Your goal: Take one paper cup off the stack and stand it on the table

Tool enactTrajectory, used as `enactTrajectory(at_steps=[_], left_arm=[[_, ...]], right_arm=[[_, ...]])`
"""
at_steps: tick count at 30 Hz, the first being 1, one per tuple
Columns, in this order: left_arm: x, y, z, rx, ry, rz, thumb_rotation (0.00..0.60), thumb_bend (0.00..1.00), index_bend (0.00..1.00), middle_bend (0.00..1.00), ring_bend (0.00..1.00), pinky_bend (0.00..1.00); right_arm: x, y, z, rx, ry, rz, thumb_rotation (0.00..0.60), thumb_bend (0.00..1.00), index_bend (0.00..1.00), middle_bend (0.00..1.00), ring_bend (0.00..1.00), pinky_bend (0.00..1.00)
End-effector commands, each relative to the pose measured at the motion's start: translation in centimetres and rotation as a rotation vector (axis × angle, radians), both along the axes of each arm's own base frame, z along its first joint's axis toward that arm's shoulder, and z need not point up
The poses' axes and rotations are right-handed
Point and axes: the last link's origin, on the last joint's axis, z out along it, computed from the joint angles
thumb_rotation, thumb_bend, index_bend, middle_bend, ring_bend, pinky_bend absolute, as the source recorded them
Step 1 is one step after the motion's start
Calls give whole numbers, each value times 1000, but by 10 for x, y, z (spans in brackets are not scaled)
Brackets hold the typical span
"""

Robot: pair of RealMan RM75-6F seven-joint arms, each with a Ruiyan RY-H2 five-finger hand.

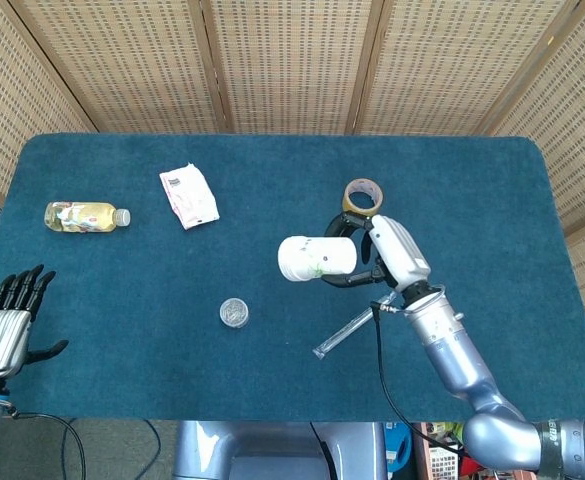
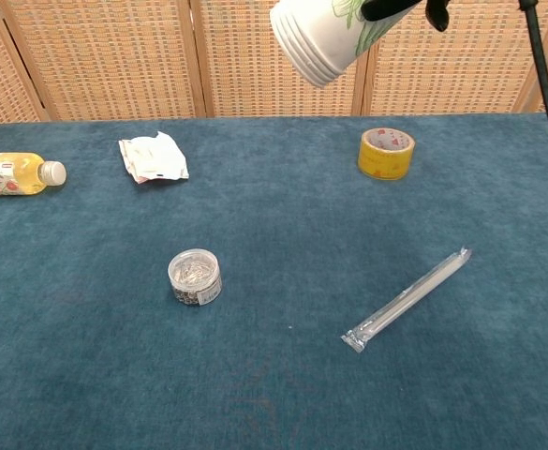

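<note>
A blue-covered table (image 1: 272,170) is seen from above and from chest height, backed by woven cane screens (image 1: 292,60). Above it, a stack of paper cups (image 1: 316,258) is held on its side, clear of the cloth, by the right hand (image 1: 387,250), whose dark fingers (image 1: 347,222) are wrapped round the base end; the rims are turned toward the robot's left. In the chest view the stack (image 2: 325,37) is cut off by the top edge, and only fingertips of that hand are caught there. The left hand (image 1: 4,325) is seen at the table's near left corner, holding nothing, its fingers held straight and close together; its arm is cropped by the frame. A clear sleeved straw (image 1: 347,330) lies on the cloth, partly hidden under the right wrist in the head view. A bottle (image 1: 85,216) lies on its side at far left. A crumpled packet (image 1: 188,196), a yellow tape roll (image 1: 361,198) and a small round tub (image 1: 234,313) are also laid out; the tub holds small silver paper clips.
</note>
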Motion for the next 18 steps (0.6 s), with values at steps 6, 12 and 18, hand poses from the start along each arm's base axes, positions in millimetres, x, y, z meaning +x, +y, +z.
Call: enactTrajectory(at_steps=[6, 12, 18], left_arm=[[21, 22, -14, 49, -228, -27, 600, 126, 0, 0, 0, 0], [59, 51, -37, 12, -653, -88, 600, 125, 21, 0, 0, 0], [91, 76, -63, -73, -1052, -91, 600, 126, 139, 0, 0, 0]], right_arm=[[10, -4, -2, -2, 18, 7, 600, 250, 752, 596, 456, 712], [17, -8, -6, 1, 17, 10, 600, 250, 752, 596, 456, 711], [16, -12, -13, 12, 26, -4, 600, 250, 752, 597, 456, 712]])
